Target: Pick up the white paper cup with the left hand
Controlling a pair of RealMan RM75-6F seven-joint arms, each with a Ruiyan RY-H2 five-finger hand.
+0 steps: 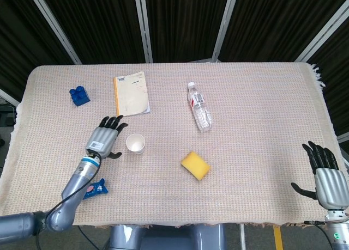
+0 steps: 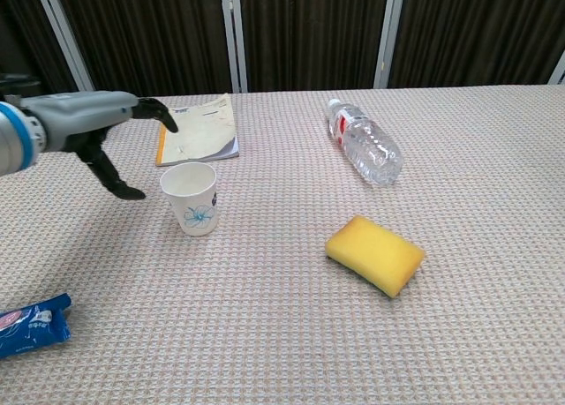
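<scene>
Head view, white paper cup upright left of centre frame, my left hand just left of it, fingers spread, holding nothing, my right hand lower right, fingers apart too

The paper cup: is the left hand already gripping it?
No, the left hand is open beside the white paper cup, with a visible gap between its fingers and the cup wall in the chest view.
</scene>
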